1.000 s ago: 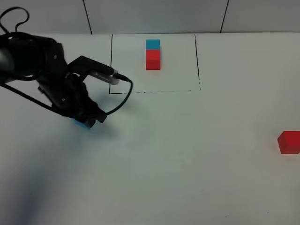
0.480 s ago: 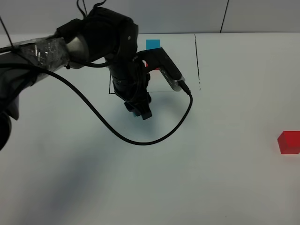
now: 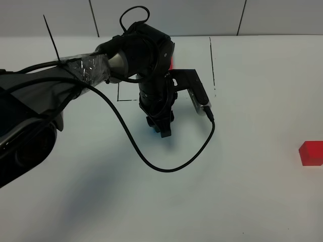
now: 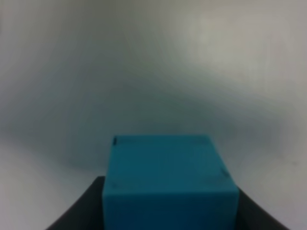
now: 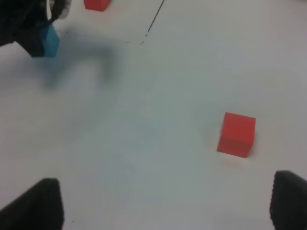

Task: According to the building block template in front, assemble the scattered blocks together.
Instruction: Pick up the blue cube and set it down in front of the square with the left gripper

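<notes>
Clamping the blue cube (image 4: 170,182), the left gripper (image 3: 160,127) hangs near centre; template (image 5: 96,4) sits at its 12 o'clock, red cube (image 3: 311,153) far off at 3 o'clock; right gripper (image 5: 163,211) gapes wide; a tilted release could tumble blue askew.

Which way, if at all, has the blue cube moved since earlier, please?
Yes, the blue cube went right: from left of the drawn rectangle to below it.

Left hand (image 3: 160,127) points down, clamped; right hand (image 5: 168,205) spread wide
</notes>
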Robot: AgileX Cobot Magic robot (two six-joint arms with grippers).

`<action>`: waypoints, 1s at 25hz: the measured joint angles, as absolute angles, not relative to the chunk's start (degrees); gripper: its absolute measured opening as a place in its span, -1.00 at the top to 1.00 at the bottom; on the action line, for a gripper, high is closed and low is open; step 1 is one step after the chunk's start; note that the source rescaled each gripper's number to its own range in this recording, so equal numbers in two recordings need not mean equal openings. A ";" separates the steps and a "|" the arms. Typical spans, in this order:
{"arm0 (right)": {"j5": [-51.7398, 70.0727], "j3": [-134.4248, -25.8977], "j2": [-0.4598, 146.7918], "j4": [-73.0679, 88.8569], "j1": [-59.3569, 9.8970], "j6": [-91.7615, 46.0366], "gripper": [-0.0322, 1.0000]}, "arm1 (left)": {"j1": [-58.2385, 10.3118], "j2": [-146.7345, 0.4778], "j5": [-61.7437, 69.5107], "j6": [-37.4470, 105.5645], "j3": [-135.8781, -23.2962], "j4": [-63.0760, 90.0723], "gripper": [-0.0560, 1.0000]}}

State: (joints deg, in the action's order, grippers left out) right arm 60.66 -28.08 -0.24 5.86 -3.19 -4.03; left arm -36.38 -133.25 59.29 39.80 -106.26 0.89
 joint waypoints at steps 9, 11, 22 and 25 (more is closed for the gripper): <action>60.66 -28.08 -0.24 5.86 -3.19 -4.03 -0.50 | -36.38 -133.98 57.17 46.27 -106.38 0.93 0.88; 60.66 -28.08 -0.24 5.86 -3.19 -4.03 -0.50 | -36.38 -133.98 56.80 47.80 -106.38 0.95 0.88; 60.66 -28.08 -0.24 5.86 -3.19 -4.03 -0.50 | -36.77 -137.11 63.11 51.79 -116.07 4.04 0.88; 60.66 -28.08 -0.24 5.86 -3.19 -4.03 -0.50 | -37.45 -140.01 66.34 51.86 -120.66 4.04 0.88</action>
State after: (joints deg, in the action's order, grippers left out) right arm 60.66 -28.08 -0.24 5.86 -3.19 -4.03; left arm -37.45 -140.01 66.34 51.86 -120.66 4.04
